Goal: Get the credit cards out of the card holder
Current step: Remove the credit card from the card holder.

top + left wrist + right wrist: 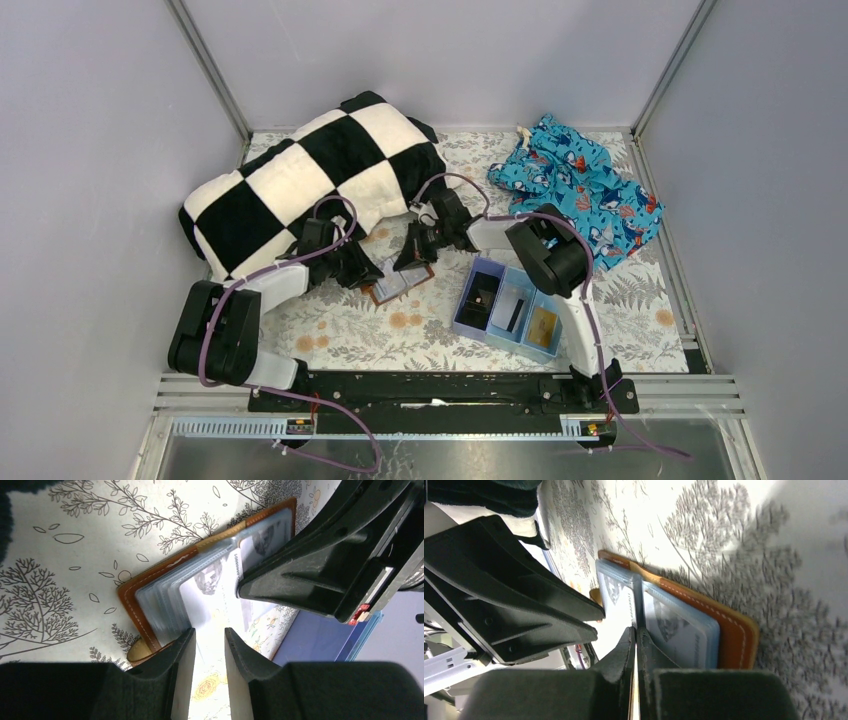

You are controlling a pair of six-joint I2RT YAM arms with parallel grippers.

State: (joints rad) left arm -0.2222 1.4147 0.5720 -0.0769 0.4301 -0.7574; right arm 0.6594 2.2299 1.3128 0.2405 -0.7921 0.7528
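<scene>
R hand (635, 634) clamped at card holder (735, 630) (lies open).

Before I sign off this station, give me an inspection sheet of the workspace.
Surface: floral tablecloth, lying flat.
Job's things: card holder lying open, clear sleeves showing; orange-gold card in the tray's right compartment.
Clutter: checkered blanket; blue patterned cloth; light blue tray with black items.
Grippers: left gripper open at the holder's edge; right gripper shut at the sleeves, cannot tell if it pinches a card.
Cables: purple cables along both arms, no snag seen.
Surroundings: grey walls, metal frame.
</scene>
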